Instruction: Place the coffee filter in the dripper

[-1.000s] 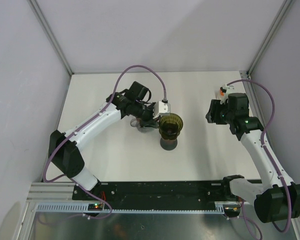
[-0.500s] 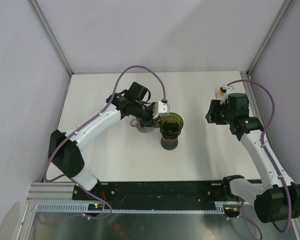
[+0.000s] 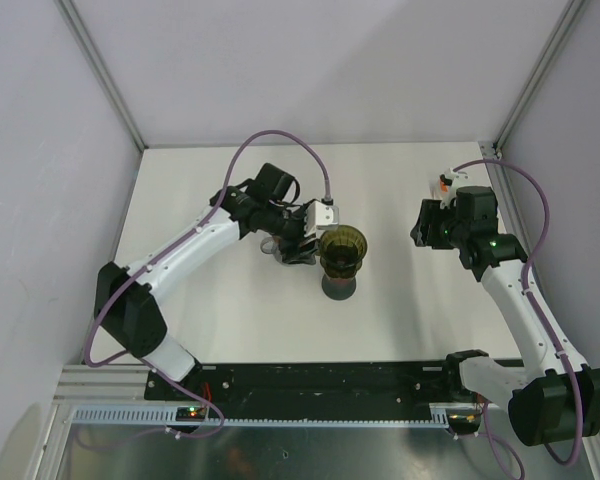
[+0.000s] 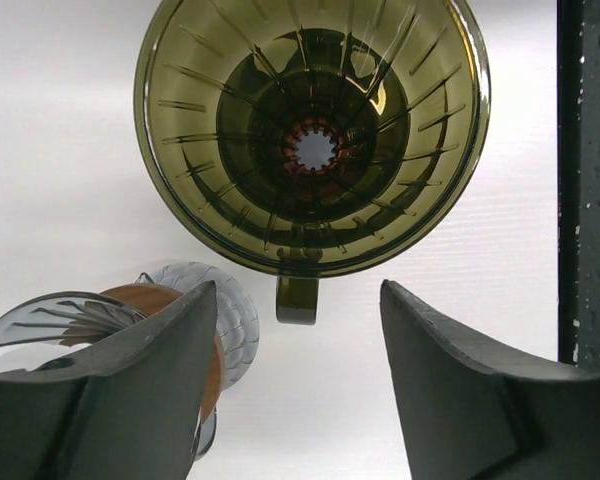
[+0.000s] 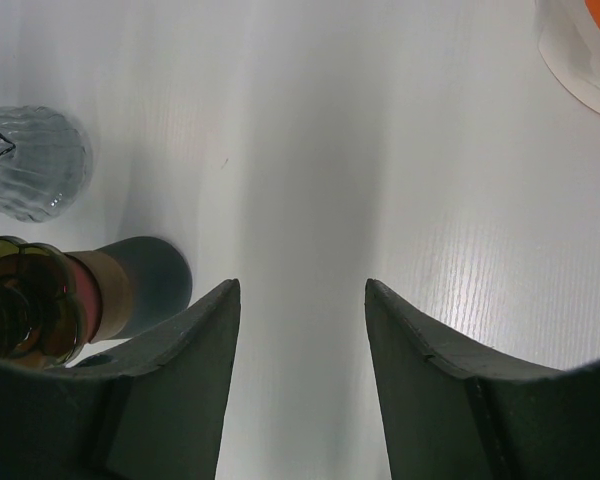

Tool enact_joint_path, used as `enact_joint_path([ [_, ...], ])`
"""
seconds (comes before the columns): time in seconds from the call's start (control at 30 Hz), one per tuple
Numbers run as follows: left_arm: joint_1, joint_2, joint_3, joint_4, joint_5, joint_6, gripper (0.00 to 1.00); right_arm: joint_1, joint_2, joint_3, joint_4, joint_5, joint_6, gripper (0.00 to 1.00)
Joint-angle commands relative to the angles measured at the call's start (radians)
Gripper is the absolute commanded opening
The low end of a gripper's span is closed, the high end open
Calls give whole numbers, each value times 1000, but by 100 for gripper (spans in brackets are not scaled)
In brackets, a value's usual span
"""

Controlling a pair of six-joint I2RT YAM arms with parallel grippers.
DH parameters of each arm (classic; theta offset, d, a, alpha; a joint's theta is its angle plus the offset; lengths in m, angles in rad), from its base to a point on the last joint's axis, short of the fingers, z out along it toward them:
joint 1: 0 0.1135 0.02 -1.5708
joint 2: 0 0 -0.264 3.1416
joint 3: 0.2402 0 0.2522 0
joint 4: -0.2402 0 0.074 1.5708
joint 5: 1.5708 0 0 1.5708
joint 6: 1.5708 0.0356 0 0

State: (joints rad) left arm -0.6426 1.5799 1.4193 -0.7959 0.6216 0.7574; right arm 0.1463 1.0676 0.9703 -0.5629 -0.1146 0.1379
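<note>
Holding left gripper (image 4: 298, 305) open, empty, just short of dripper (image 4: 313, 135) handle. Risking clipping handle, tipping dripper, bumping glass cup (image 4: 238, 320). Holding right gripper (image 5: 300, 290) open, empty.

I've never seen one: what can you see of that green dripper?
The dripper is a see-through olive-green cone, plastic or glass, with ribs running down inside to a round hole. It is empty. It stands upright on a dark stand, its small handle pointing at the open left tool, which does not touch it.
</note>
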Motion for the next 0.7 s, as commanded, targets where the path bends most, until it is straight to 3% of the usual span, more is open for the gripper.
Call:
enact_joint_path([
  [0.0, 4, -69, 33, 6, -12, -14, 75, -5, -23, 1, 31, -10, -8, 58],
  [0.07, 6, -79, 42, 2, -26, -23, 90, -4, -22, 1, 34, -8, -6, 58],
  [0.13, 6, -90, 55, -3, -42, -40, 97, -6, -22, 1, 42, -2, -2, 58],
  [0.3, 5, -123, 117, -31, -103, -129, 99, -28, -18, 1, 74, 42, 40, 60],
  [0.5, 11, -194, 160, -53, -282, -250, 100, -124, 24, 1, 193, 42, 131, 60],
  [0.67, 77, -249, 139, -51, -363, -282, 100, -190, 110, -13, 349, 38, 158, 54],
])
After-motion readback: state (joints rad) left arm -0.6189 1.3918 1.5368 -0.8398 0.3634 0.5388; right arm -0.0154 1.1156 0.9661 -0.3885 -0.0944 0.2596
